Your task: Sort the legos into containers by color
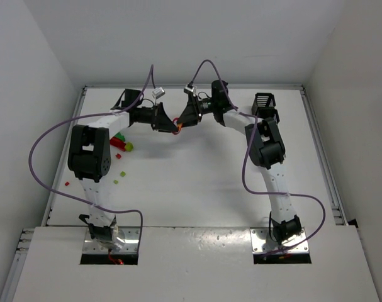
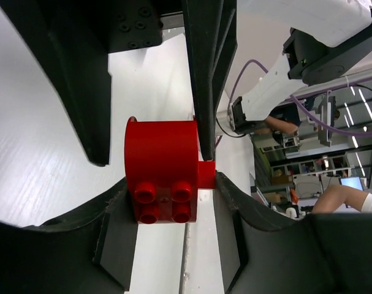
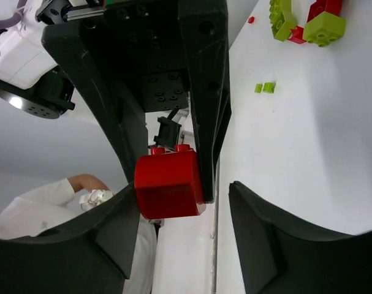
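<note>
Above the far middle of the desk [image 1: 197, 189], the two arms meet nose to nose over a single red lego [image 2: 161, 153], in what looks like a hand-over in mid-air. The left pincer [image 2: 171, 184] is clamped on the brick, a finger pressed to each flank, holding it off the surface where the other arm can reach it. The right pincer [image 3: 184, 190] straddles the same brick with its jaws apart, one finger seemingly against it and a gap showing on the other side. The transfer is judged likely to send the piece toward the black container [image 1: 264, 100] at the desk's far right corner, on the right arm's side. The brick is glossy, with a two-by-two block of studs, one rounded face and a small tab jutting from one side. Near the desk's left edge lie loose legos [image 1: 121, 143] in red, green and lime, not yet sorted.
</note>
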You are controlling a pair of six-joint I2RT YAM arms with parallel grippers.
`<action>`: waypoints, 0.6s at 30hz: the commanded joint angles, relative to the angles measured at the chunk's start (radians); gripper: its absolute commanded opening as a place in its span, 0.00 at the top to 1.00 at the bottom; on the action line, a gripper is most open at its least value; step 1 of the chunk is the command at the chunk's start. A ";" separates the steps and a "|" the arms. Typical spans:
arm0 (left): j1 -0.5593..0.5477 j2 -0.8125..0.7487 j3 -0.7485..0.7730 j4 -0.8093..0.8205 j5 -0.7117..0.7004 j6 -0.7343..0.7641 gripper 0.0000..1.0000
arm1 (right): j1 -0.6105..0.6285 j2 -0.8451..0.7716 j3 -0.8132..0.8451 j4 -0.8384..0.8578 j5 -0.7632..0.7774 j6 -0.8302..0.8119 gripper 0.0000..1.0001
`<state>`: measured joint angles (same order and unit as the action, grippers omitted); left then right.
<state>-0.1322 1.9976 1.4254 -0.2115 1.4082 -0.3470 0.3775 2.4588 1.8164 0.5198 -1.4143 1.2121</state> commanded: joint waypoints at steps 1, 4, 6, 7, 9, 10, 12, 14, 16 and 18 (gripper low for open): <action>-0.007 -0.045 -0.006 -0.017 0.057 0.039 0.88 | 0.008 -0.017 0.047 0.039 0.011 -0.022 0.44; -0.007 -0.036 -0.016 -0.026 0.057 0.048 0.88 | 0.008 -0.026 0.047 0.039 0.011 -0.031 0.54; -0.007 -0.026 -0.016 -0.026 0.048 0.048 0.88 | 0.008 -0.026 0.038 0.039 0.002 -0.031 0.63; -0.007 -0.014 -0.016 -0.026 0.048 0.048 0.87 | 0.008 -0.035 0.038 0.039 0.002 -0.031 0.65; -0.007 0.000 -0.005 -0.035 0.048 0.048 0.84 | 0.008 -0.035 0.028 0.039 -0.008 -0.031 0.74; -0.007 0.016 -0.005 -0.035 0.048 0.048 0.82 | 0.008 -0.035 0.027 0.039 -0.008 -0.031 0.76; -0.007 0.030 0.004 -0.035 0.048 0.048 0.81 | 0.008 -0.035 0.014 0.039 -0.008 -0.031 0.84; -0.007 0.043 0.004 -0.035 0.048 0.057 0.74 | 0.017 -0.035 0.014 0.039 -0.008 -0.022 0.88; -0.007 0.069 0.004 -0.045 0.048 0.057 0.70 | 0.017 -0.035 -0.009 0.029 -0.008 -0.022 0.95; -0.007 0.081 0.004 -0.045 0.048 0.069 0.65 | 0.017 -0.035 -0.020 0.019 -0.008 -0.022 0.98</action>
<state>-0.1314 2.0445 1.4181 -0.2546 1.4414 -0.3279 0.3862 2.4588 1.7981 0.5133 -1.4292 1.1870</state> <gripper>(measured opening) 0.511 0.382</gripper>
